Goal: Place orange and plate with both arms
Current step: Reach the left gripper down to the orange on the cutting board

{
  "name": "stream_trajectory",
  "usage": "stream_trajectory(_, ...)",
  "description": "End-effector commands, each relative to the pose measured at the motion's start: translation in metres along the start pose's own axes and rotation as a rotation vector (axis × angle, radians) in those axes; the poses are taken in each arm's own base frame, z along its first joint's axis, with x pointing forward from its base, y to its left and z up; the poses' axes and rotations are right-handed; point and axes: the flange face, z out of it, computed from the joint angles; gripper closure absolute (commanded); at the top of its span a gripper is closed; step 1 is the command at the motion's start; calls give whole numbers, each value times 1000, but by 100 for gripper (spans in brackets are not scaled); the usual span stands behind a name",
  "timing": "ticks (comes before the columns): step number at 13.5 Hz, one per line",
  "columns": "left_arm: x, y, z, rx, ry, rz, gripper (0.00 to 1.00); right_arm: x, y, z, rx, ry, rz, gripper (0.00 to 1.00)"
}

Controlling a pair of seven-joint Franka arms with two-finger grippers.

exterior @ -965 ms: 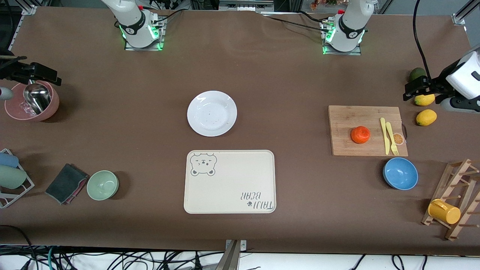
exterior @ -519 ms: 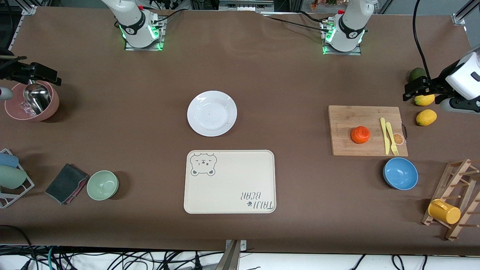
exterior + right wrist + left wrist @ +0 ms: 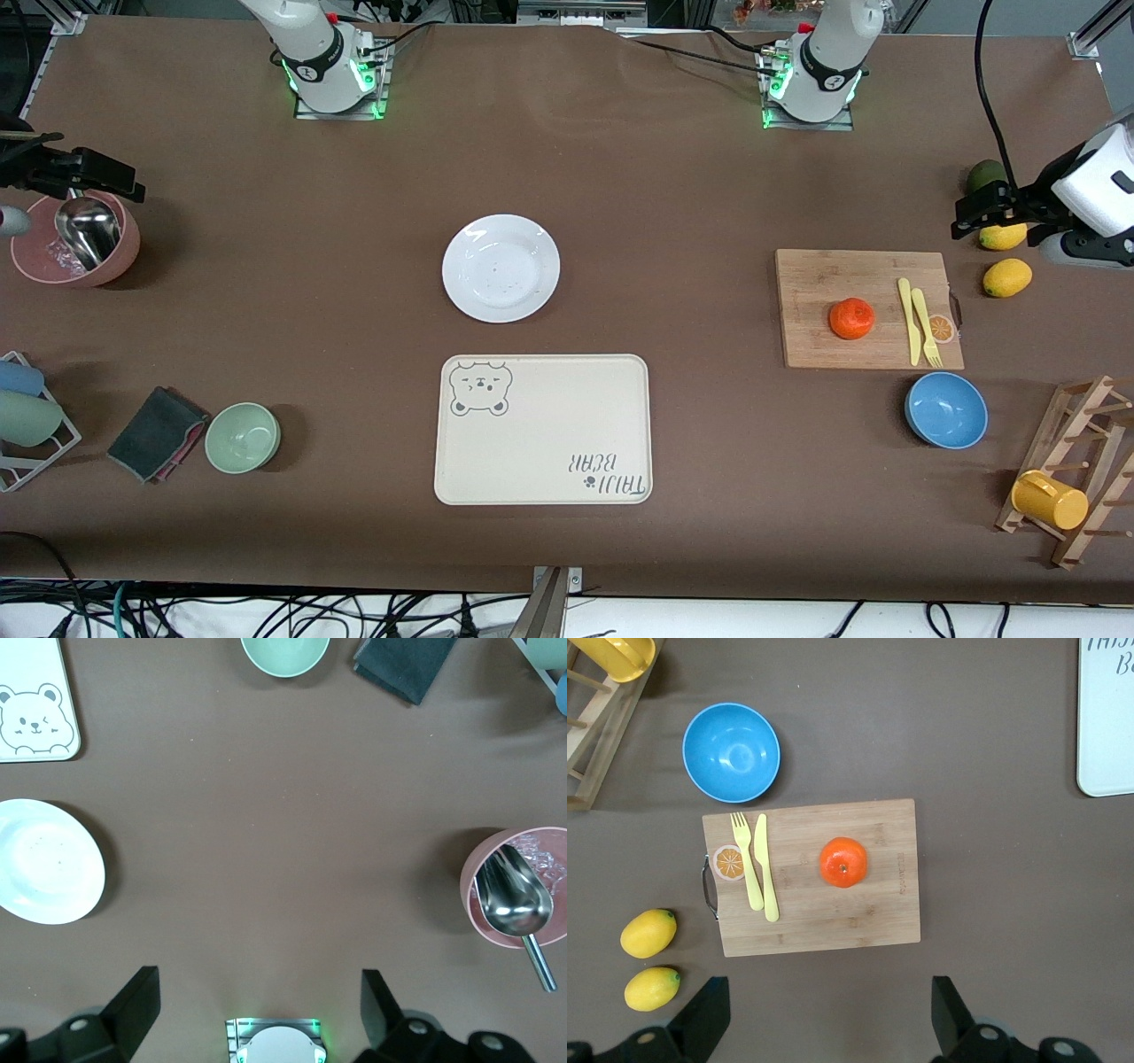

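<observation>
Nearest the front camera lies the cream bear-print tray (image 3: 542, 430), with the blue bowl (image 3: 946, 409) toward the left arm's end of the table. Just farther from the camera than the tray sits the white plate (image 3: 501, 268), bare apart from a few specks. The orange (image 3: 851, 318) rests on the wooden cutting board (image 3: 819, 283), beside a yellow plastic knife (image 3: 907, 322) and fork (image 3: 924, 327).

The left gripper (image 3: 974, 213) hangs over the lemons (image 3: 1007, 277), its fingers (image 3: 704, 1014) spread wide and holding nothing. The right gripper (image 3: 97, 173) hangs over the pink bowl (image 3: 124, 248) that holds a metal scoop (image 3: 86, 230), fingers (image 3: 133, 1005) likewise spread wide and seemingly touching nothing.
</observation>
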Motion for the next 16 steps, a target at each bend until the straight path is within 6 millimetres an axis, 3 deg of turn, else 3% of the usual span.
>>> stream_trajectory(1, 34, 3, 36, 7, -10, 9, 0, 0, 1, -6, 16, 0, 1, 0)
stream_trajectory(2, 52, 4, 74, 3, -63, 11, 0, 1, 1, -5, 17, -1, 1, 0)
stream_trajectory(3, 73, 5, 135, -23, -152, 10, 0, 1, 0, -5, 17, -2, 0, 0)
stream_trajectory(5, 90, 23, 173, -6, -199, 48, 0, 1, 1, -5, 17, -1, 1, 0)
stream_trajectory(9, 88, 9, 256, -1, -157, 29, 0, 0, 1, -6, 17, 0, 1, 0)
stream_trajectory(16, 65, -7, 310, -8, -219, 0, 0, 0, 1, -6, 17, 0, 1, 0)
